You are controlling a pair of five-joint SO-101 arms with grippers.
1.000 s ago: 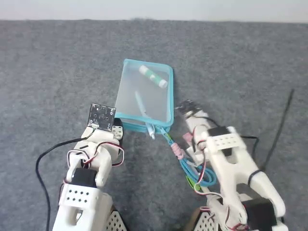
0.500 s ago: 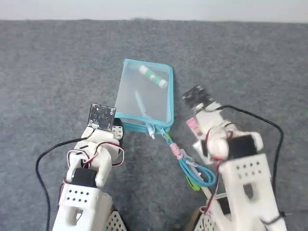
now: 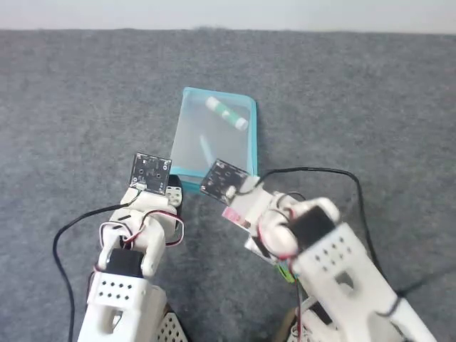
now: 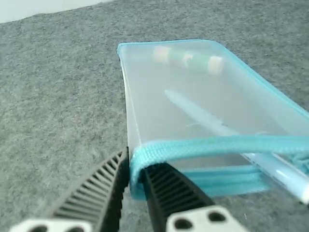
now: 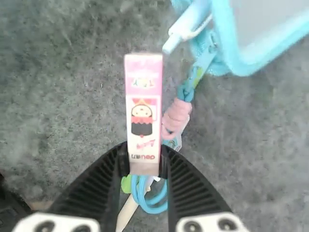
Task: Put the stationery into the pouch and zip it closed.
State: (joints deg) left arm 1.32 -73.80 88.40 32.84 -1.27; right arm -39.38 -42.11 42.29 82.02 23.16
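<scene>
Left claw (image 4: 133,166) pinches the corner of the pouch (image 4: 193,96) at its open end. The pouch rests with its far end on the grey mat (image 3: 85,92) and its open end held up, a pen (image 4: 207,118) and a green-white tube (image 3: 226,112) inside. Right claw (image 5: 143,155) clamps a pink eraser (image 5: 143,104) near the pouch mouth, beside a blue cord (image 5: 195,77).

1. A grey, felt-like mat (image 3: 370,92) covers the whole table, its nap coarse and flecked with lighter fibres.
2. A pale band (image 3: 228,14) runs along the mat's far edge in the high view; it may be a wall or bare tabletop, I cannot tell which.
3. A pale wedge (image 4: 29,9) meets the mat's far edge in the left wrist view.
</scene>
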